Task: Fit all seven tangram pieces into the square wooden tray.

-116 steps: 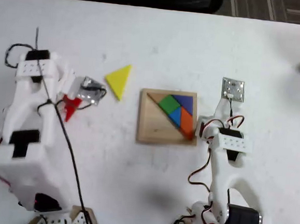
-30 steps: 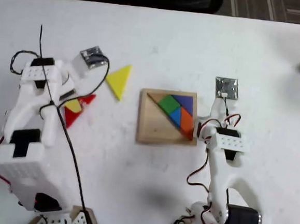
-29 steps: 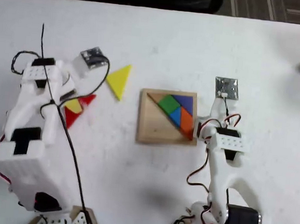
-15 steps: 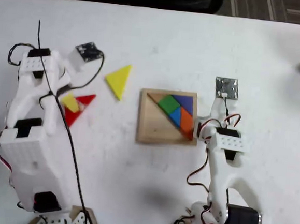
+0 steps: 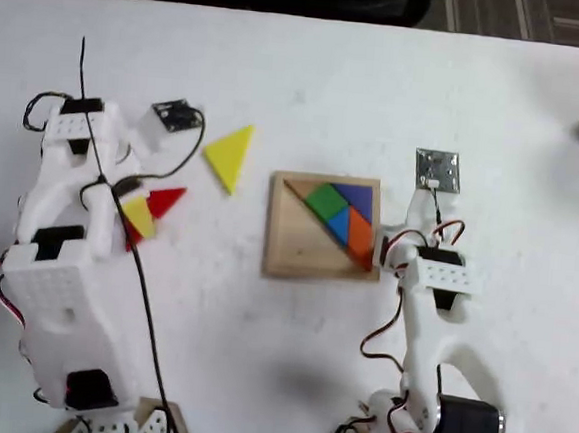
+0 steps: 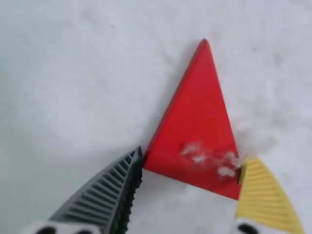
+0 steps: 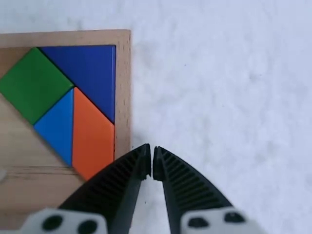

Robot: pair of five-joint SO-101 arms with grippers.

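Left wrist view: red triangle (image 6: 195, 126), apex away from hand (image 6: 189, 168)

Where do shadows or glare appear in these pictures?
High view: a faint shadow lies on the table below the wooden tray. Left wrist view: pale patches on the red triangle, glare or scuffs, I cannot tell. Right wrist view: even light on the wooden tray.

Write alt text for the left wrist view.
A red triangle lies flat on the white table, gripped at its two base corners by the left gripper, a grey ribbed finger at one corner and a yellow finger at the other.
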